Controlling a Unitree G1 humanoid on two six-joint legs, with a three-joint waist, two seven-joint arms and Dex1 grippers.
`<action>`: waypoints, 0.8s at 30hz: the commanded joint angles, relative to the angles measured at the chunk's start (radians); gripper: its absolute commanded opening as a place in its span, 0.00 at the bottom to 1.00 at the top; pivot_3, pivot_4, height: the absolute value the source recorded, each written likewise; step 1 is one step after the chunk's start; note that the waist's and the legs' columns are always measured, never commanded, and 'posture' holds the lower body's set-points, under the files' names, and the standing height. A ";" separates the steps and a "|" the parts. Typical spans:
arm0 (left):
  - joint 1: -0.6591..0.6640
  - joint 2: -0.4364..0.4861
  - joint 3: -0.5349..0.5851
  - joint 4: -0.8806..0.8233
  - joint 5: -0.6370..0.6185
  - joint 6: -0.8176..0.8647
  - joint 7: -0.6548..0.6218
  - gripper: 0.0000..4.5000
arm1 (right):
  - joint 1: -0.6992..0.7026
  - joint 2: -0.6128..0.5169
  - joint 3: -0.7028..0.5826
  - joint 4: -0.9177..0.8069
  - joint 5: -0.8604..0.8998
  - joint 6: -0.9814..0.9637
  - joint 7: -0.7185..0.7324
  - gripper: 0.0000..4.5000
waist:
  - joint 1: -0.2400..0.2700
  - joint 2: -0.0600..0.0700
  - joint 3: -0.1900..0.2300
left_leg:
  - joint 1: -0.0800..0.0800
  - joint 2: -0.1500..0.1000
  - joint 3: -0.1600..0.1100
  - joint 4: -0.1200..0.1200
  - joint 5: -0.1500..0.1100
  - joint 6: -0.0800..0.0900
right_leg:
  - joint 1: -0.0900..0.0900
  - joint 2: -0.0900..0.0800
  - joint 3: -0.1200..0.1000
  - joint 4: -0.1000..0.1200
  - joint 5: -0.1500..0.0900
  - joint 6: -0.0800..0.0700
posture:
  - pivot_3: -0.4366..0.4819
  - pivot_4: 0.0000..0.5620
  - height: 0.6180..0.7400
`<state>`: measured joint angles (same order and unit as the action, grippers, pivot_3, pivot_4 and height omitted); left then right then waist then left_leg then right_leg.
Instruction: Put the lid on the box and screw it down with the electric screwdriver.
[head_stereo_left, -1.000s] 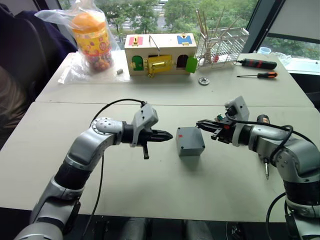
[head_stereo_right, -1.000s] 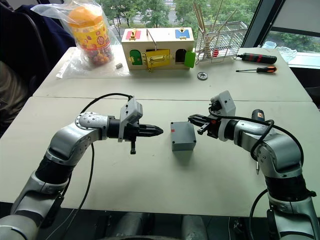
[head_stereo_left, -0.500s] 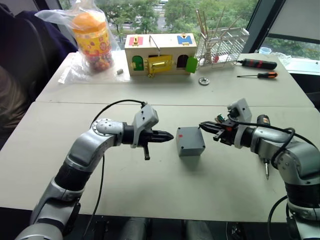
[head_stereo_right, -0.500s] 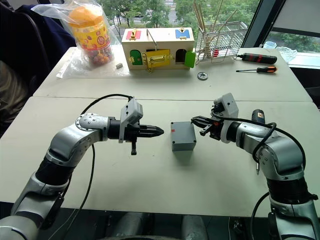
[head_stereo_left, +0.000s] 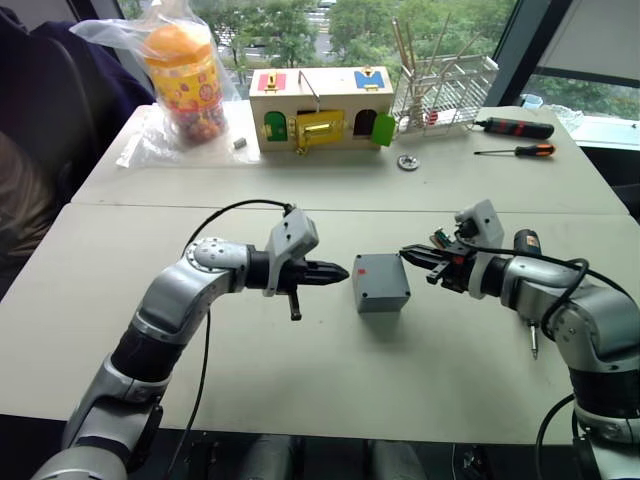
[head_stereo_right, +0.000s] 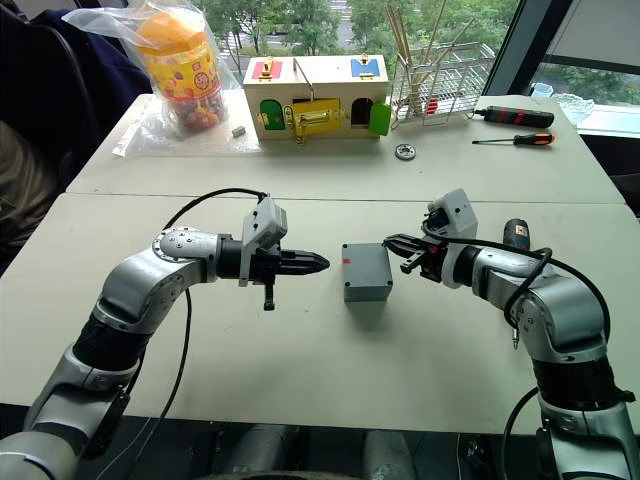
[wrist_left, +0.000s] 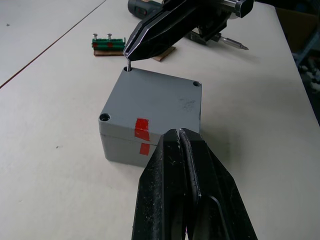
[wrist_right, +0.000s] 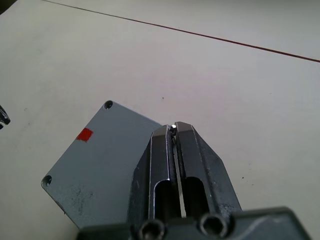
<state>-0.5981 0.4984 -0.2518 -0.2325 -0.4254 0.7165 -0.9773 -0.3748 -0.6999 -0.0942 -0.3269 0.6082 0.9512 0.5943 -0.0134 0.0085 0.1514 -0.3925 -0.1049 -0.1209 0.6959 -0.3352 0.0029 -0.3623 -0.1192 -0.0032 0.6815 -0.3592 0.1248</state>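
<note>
Box (head_stereo_left: 380, 283) at the middle of the near table (head_stereo_left: 300, 380), lid (wrist_left: 155, 97) on top. Left gripper (head_stereo_left: 338, 272) just left of it, right gripper (head_stereo_left: 408, 253) just right, over a far corner. Electric screwdriver (head_stereo_left: 527, 262) lying further right. On the far table (head_stereo_left: 330, 180): jar (head_stereo_left: 186, 75) left, wooden box (head_stereo_left: 320, 108) centre, rack (head_stereo_left: 442, 90) and two screwdrivers (head_stereo_left: 515, 138) right.

Count, head views and wrist views: grey box (head_stereo_left: 380, 283) ×1, with lid (wrist_left: 155, 102) ×1 seated on it; four corner holes in the lid. Grippers ×2: left gripper (head_stereo_left: 337, 272), right gripper (head_stereo_left: 408, 253). Electric screwdriver (head_stereo_left: 528, 285) ×1, right of frame. Hand screwdrivers ×2, upper right: black-and-red (head_stereo_left: 513, 127), orange-handled (head_stereo_left: 515, 151). Wooden box (head_stereo_left: 320, 109) ×1. Wire rack (head_stereo_left: 444, 88) ×1. Candy jar (head_stereo_left: 184, 75) ×1, upper left. Washer (head_stereo_left: 407, 162) ×1.
</note>
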 joint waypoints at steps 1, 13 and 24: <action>-0.006 -0.004 0.008 -0.022 -0.006 -0.013 0.004 0.00 | -0.007 0.005 -0.001 -0.011 -0.004 -0.018 0.011 0.01 | 0.000 0.000 0.000 | 0.000 0.000 0.000 0.000 0.000 0.000 | 0.000 0.000 0.000 0.000 0.000 0.000 | 0.48 0.27 1.00; -0.002 -0.017 0.005 -0.014 -0.002 -0.026 0.009 0.00 | -0.032 -0.028 -0.057 -0.005 -0.001 -0.013 0.034 0.86 | 0.001 0.000 0.000 | 0.000 0.000 0.000 0.000 0.000 0.000 | 0.000 0.000 0.000 0.000 0.000 0.000 | 0.48 0.27 1.00; -0.055 -0.064 -0.016 -0.079 -0.052 -0.027 -0.036 0.00 | -0.104 -0.503 -0.161 0.307 -0.058 0.282 0.089 1.00 | -0.001 0.000 0.000 | 0.000 -0.001 0.000 0.000 0.000 0.001 | 0.001 -0.001 0.000 -0.001 0.000 0.000 | 0.48 0.27 1.00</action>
<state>-0.6358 0.4442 -0.2598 -0.2555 -0.4509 0.7076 -0.9990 -0.4423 -1.1561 -0.2664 -0.0891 0.5908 1.1820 0.6959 -0.0142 0.0086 0.1515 -0.3927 -0.1055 -0.1196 0.6958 -0.3355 0.0035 -0.3612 -0.1199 -0.0031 0.6805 -0.3593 0.1246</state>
